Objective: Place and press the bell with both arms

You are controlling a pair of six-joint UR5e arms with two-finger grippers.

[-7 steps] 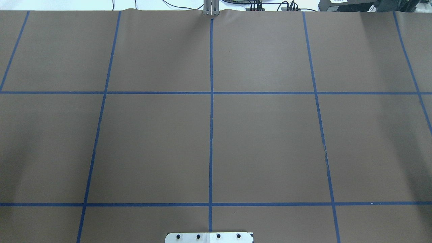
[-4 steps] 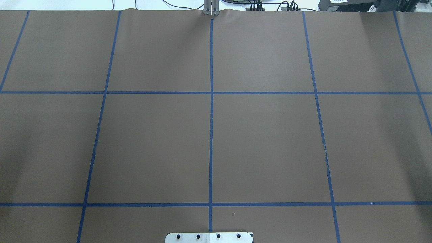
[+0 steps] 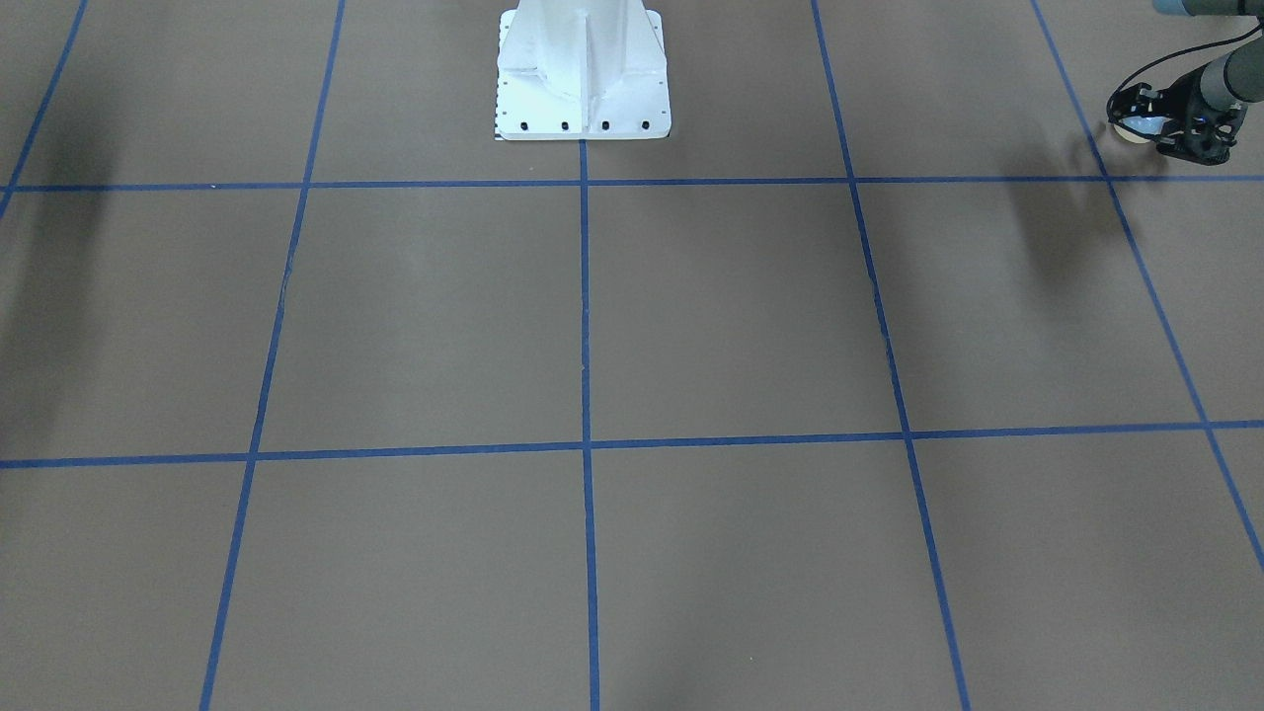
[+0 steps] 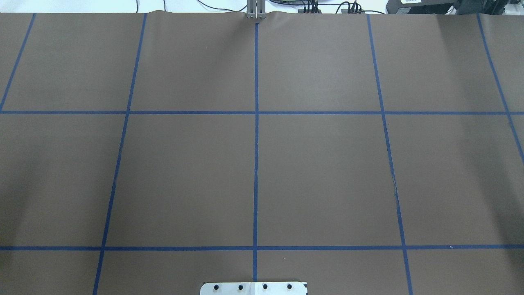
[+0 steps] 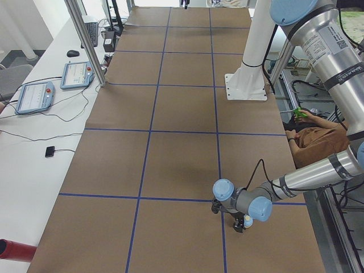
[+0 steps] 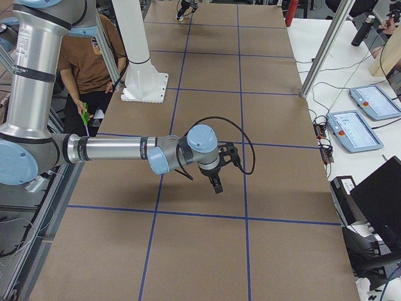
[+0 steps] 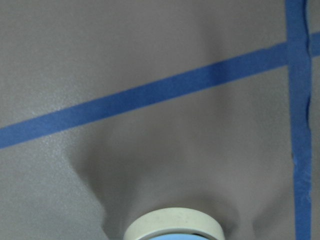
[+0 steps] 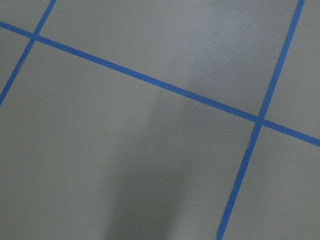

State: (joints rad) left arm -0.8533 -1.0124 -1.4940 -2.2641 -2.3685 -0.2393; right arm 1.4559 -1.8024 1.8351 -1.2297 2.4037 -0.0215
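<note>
Farthest to my left, the left arm (image 5: 310,176) reaches out low over the left end of the table (image 4: 327,164), close to the robot's side of it. The left gripper (image 3: 1150,124) at its tip is still wide open around the bell (image 7: 172,224), just starting to close, as far as I can make out at that small size in the front view. From the left wrist camera I see only the bell's cream base ring, with a sliver of blue dome at the bottom edge. The ring faces the brown paper and a soft shadow spreads around it, so the bell most likely still rests on the surface. It stands near a crossing of the blue tape lines (image 4: 256,164). I cannot tell exactly how far it is tilted. At the middle of the robot's edge stands the white pedestal (image 3: 583,69), and a person (image 5: 318,139) in a brown shirt sits just behind the table there. Over on the right, the right arm (image 6: 113,150) stretches out level above the paper. The right gripper (image 6: 216,183) points down, clear of the surface and well apart from the bell. Its fingers are wide open. Its wrist camera gives me only paper and tape.
</note>
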